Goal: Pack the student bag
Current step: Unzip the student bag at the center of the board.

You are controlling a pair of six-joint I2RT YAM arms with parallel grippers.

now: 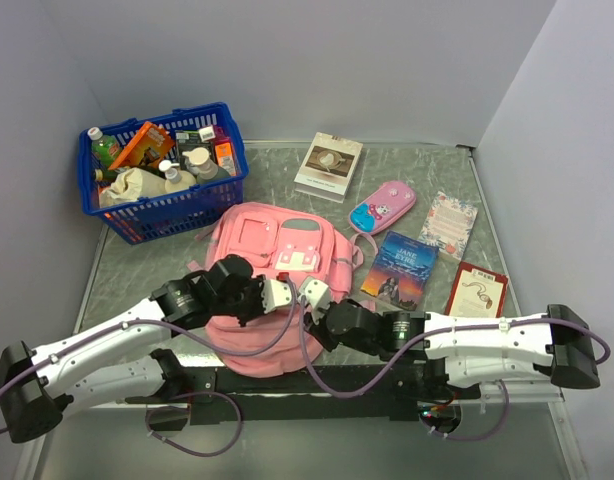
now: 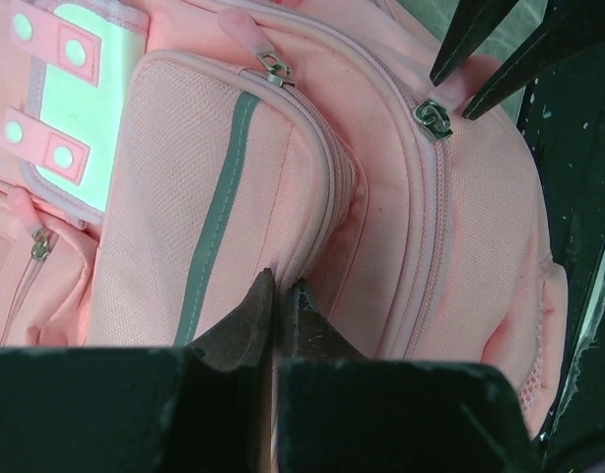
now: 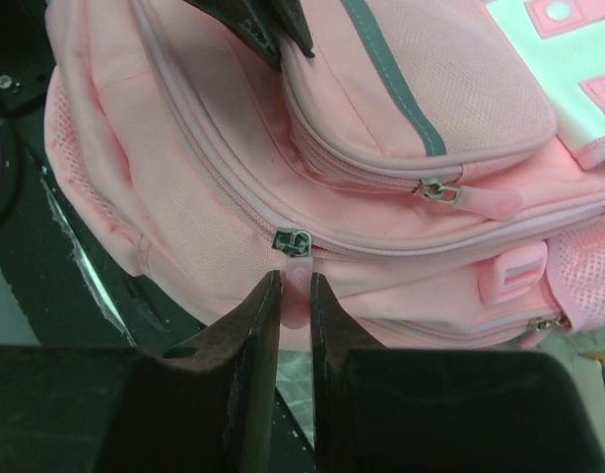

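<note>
The student bag (image 1: 272, 250) is a pink backpack lying flat at the table's near middle, pockets up. Both grippers meet at its near end. My right gripper (image 3: 295, 278) is shut on the pale pink pull tab (image 3: 296, 264) of the main zipper, just below its metal slider (image 3: 294, 241). My left gripper (image 2: 284, 286) is shut on a fold of the bag's fabric, at the seam beside the front pocket with the grey stripe (image 2: 216, 212). In the left wrist view the right gripper's fingers (image 2: 480, 49) reach in at the top right, by the slider (image 2: 436, 118).
A blue basket (image 1: 177, 215) full of bottles and packets stands at the back left. Right of the bag lie a white book (image 1: 328, 165), a pink-and-blue pencil case (image 1: 382, 207), a dark blue book (image 1: 400, 268), a floral notebook (image 1: 449, 225) and a red book (image 1: 477, 290).
</note>
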